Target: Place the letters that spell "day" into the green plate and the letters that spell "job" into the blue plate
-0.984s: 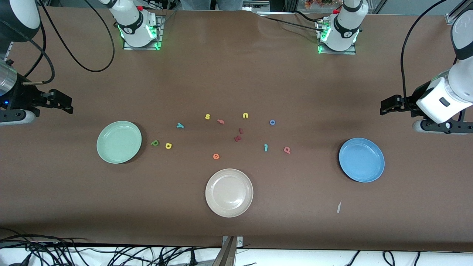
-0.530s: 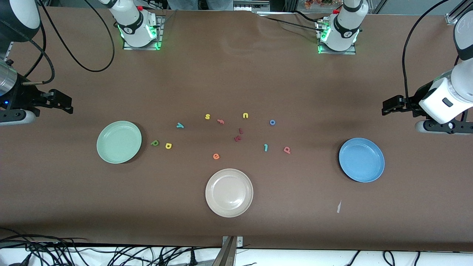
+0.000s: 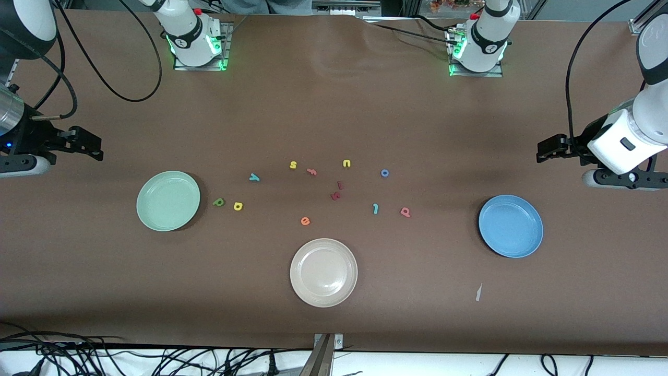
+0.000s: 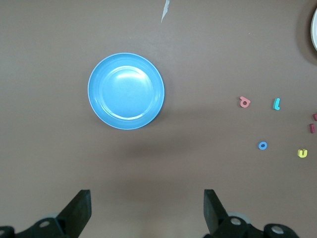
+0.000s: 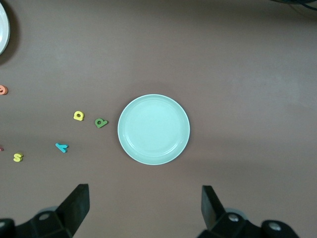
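Both arms hang out at the ends of the counter (image 3: 334, 115). The left tool (image 4: 146, 210) hovers over bare brown surface at its own end, fingers (image 4: 79, 206) spread wide and holding nothing; the right tool (image 5: 143, 208) does likewise at its end, fingers (image 5: 77, 203) wide apart and empty.

Nearest the front camera sits the beige plate (image 3: 323, 272), midway along the counter, with open surface around it. A pale scrap (image 3: 478, 292) lies near the front edge toward the left arm's end.

Next out, the blue plate (image 3: 511, 226) lies empty toward the left arm's end, the green plate (image 3: 168, 200) empty toward the right arm's end. Each has bare counter around its rim, save the d (image 3: 218, 201) just beside the green plate, with the a (image 3: 238, 206) next along. The orange e (image 3: 305, 221) lies between the beige plate and the other letters. The j (image 3: 375, 209) and b (image 3: 405, 211) lie apart between the e and the blue plate.

Farther out, two dark red letters (image 3: 336, 191) sit close together mid-counter. Farther still lie the y (image 3: 254, 177), o (image 3: 384, 173), a salmon letter (image 3: 311, 171), the s (image 3: 293, 165) and the u (image 3: 346, 163). All letters lie loose on the counter, none in a plate, none touching another task letter.
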{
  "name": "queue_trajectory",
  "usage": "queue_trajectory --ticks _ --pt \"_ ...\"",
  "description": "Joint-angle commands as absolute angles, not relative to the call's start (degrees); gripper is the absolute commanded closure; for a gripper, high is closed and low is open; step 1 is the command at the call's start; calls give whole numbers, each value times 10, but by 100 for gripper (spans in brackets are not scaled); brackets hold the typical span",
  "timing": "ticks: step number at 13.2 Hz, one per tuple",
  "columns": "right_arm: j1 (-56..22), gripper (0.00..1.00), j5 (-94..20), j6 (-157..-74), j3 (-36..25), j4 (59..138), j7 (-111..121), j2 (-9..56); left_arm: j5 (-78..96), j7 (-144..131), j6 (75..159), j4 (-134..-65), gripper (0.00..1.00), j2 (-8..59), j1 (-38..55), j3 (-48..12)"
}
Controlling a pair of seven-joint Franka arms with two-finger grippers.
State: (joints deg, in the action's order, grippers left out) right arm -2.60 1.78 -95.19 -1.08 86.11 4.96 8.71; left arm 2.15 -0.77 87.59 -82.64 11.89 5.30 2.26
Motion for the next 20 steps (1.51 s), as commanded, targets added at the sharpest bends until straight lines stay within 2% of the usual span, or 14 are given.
queue_trajectory --ticks 1,20 --pt "-25 0 7 -953 -13 860 55 85 25 -3 873 -818 0 121 56 25" --pt "-25 0 8 -962 -13 858 47 87 25 -2 873 -818 0 121 56 25"
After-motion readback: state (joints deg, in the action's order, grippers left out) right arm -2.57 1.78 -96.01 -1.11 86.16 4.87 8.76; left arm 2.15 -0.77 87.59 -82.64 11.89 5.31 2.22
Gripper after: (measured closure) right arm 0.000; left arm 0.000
